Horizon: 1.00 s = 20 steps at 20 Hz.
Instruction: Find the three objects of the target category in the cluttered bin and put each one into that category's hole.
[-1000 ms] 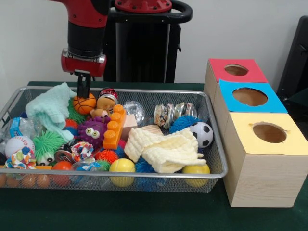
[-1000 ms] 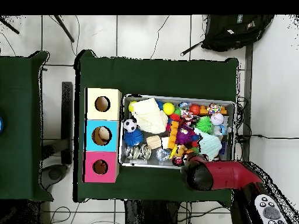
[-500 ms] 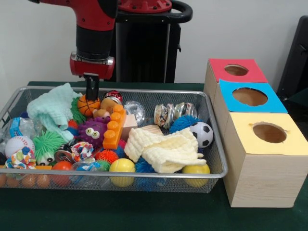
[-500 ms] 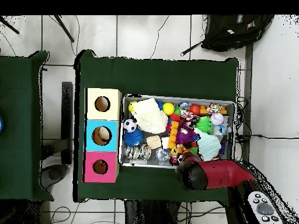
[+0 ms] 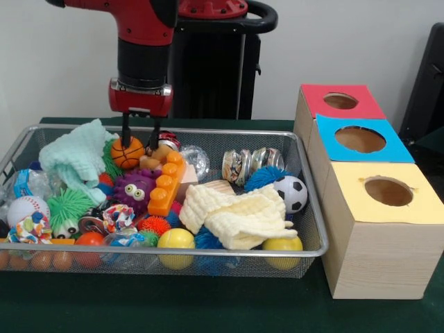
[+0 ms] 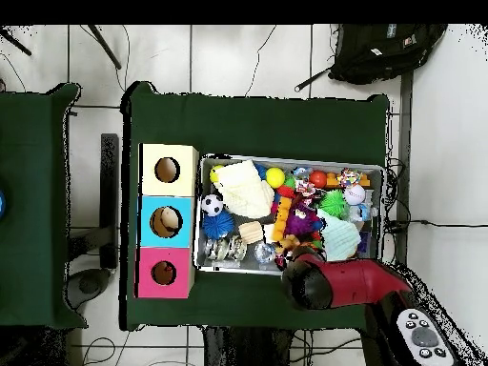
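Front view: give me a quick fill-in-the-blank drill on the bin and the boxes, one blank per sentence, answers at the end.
1. The gripper hangs with its fingers open beside the small orange ____.
2. The wire bin sits on a ____ tablecloth.
3. Of the three boxes, the one with the yellow top is nearest the camera, and the farthest has a ____ top.
4. The soccer ball lies against a fuzzy ____ ball.

Missing words: basketball; green; red; blue
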Motion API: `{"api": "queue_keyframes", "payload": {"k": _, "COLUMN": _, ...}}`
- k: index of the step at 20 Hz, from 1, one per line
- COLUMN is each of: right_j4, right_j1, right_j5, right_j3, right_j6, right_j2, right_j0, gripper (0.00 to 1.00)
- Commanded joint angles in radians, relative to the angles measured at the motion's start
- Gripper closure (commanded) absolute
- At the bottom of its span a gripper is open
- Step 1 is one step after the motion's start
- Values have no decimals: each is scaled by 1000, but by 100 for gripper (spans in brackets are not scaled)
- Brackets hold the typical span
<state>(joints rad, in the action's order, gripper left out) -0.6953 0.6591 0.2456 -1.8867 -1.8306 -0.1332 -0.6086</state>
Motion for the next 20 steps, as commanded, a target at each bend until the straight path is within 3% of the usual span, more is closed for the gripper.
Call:
{"api": "queue_keyframes", "payload": {"k": 1, "right_j4": 48, "right_j1": -64, "right_j5": -68, "right_j3": -42, "right_j6": -134, "right_j2": -49, "right_j0": 11, "gripper": 0}}
{"api": "queue_keyframes", "payload": {"k": 20, "right_j4": 118, "right_j1": -33, "right_j5": -144, "right_j3": -110, "right_j6": -145, "right_j2": -60, "right_j0": -4, "gripper": 0}}
